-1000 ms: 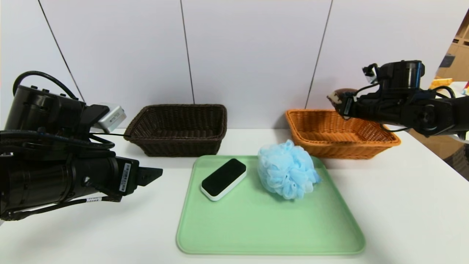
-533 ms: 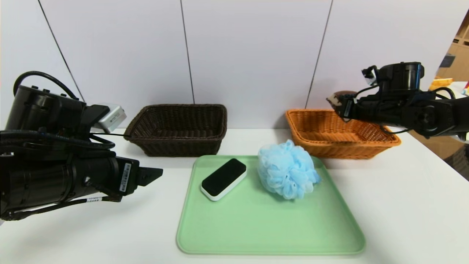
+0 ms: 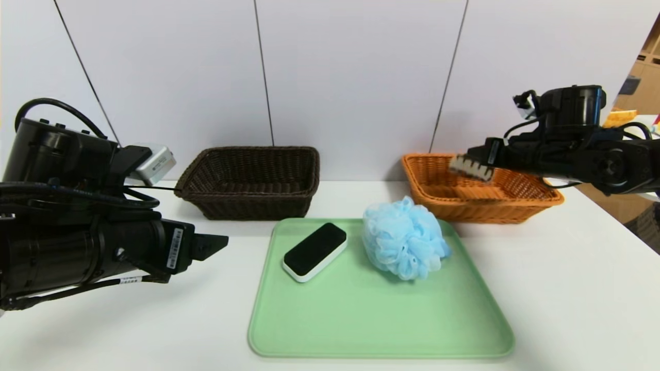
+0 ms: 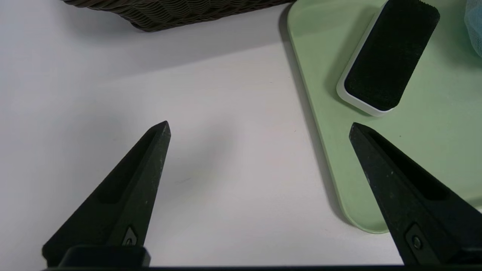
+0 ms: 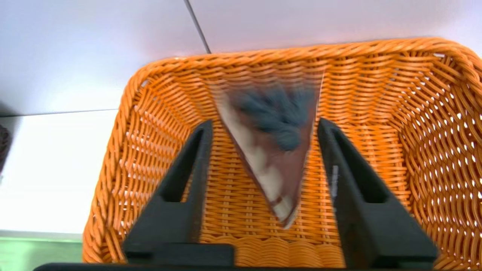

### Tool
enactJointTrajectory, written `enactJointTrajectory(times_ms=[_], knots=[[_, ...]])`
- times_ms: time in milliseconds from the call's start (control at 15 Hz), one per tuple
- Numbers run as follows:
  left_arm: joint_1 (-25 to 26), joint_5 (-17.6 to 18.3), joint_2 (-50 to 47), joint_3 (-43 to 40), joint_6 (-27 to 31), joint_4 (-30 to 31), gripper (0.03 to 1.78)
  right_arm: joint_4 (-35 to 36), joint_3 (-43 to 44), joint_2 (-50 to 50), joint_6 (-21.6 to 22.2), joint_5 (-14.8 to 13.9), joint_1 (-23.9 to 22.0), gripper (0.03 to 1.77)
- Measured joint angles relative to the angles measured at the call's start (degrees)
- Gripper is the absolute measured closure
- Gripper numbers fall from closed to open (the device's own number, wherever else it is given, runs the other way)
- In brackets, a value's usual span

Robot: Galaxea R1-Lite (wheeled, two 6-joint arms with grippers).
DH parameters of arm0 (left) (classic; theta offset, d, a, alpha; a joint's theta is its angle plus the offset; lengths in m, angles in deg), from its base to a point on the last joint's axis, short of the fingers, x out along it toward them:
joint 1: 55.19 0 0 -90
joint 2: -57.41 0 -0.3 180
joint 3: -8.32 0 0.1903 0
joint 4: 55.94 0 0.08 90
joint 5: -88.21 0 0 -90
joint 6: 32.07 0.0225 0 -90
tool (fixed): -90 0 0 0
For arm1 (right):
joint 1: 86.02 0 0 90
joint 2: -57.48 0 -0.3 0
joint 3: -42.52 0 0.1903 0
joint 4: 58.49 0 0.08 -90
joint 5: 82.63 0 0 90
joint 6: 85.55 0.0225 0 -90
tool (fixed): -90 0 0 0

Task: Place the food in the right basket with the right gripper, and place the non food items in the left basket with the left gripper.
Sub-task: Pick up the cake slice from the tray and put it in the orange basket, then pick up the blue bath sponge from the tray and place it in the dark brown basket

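Right claw (image 5: 263,126) spread | cake slice (image 5: 273,150) (blurred) over orange basket (image 5: 433,150)

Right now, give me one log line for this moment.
right tool: open, over orange basket | cake slice: released, dropping in | left tool: open, idle beside tray | sponge, block: on tray

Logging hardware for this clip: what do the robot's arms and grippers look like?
Both arms are black, with bulky cylindrical joints and looped black cables. The left gripper and right gripper each have two matte black, tapering, wedge-shaped fingers. The left arm carries a white barcode label and a silver-grey box-shaped module.
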Motion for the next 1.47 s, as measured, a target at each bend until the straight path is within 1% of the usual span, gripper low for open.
enactJointTrajectory(times_ms=[200, 333, 467, 600, 667, 867, 1067, 1133, 1200, 1267, 1333, 1400, 1467], knots=[[0.0, 0.0, -0.1, 0.0, 0.0, 0.0, 0.12, -0.5, -0.2, 1.0, 0.1, 0.1, -0.1, 0.56], [-0.2, 0.0, -0.2, 0.5, 0.0, 0.0, 0.12, -0.9, -0.9, 2.1, 0.0, 0.1, 0.1, 0.46], [-1.9, 0.0, -0.5, 2.8, 0.0, 0.0, 0.12, -2.4, -1.9, 4.9, -0.1, -0.1, 1.1, 0.38], [-4.9, 0.0, -0.5, 5.7, 0.1, 0.0, 0.12, -7.2, -3.0, 10.1, -0.2, -0.5, 3.7, 0.31], [-6.6, 0.0, -0.1, 7.2, 0.2, -0.1, 0.12, -10.6, -3.3, 13.2, -0.3, -0.8, 5.2, 0.29], [-9.8, -0.2, 2.5, 12.8, 0.4, -0.9, 0.12, -26.5, -4.3, 25.6, -0.4, -2.6, 10.4, 0.22], [-11.5, -0.4, 6.6, 20.5, 0.4, -4.8, 0.12, -44.9, -4.9, 39.1, -1.0, -4.1, 13.8, 0.18], [-12.2, -0.5, 8.5, 23.4, 0.5, -6.7, 0.12, -51.1, -5.1, 43.6, -1.6, -5.2, 14.4, 0.17], [-12.8, -0.7, 10.5, 26.0, 0.4, -8.3, 0.12, -56.0, -5.2, 47.0, -2.1, -7.0, 14.6, 0.16], [-13.7, -1.2, 12.8, 28.9, 0.5, -9.9, 0.12, -61.8, -5.4, 50.8, -2.4, -10.5, 14.8, 0.15], [-14.4, -1.6, 14.8, 31.3, 0.5, -11.0, 0.12, -65.0, -5.6, 53.2, -2.5, -13.2, 14.8, 0.14], [-15.4, -1.9, 16.9, 34.2, 0.5, -12.8, 0.12, -67.1, -6.1, 55.2, -2.5, -15.1, 14.3, 0.14], [-16.4, -2.1, 18.7, 36.8, 0.5, -14.6, 0.12, -68.1, -6.6, 56.9, -2.6, -15.6, 13.4, 0.13]])
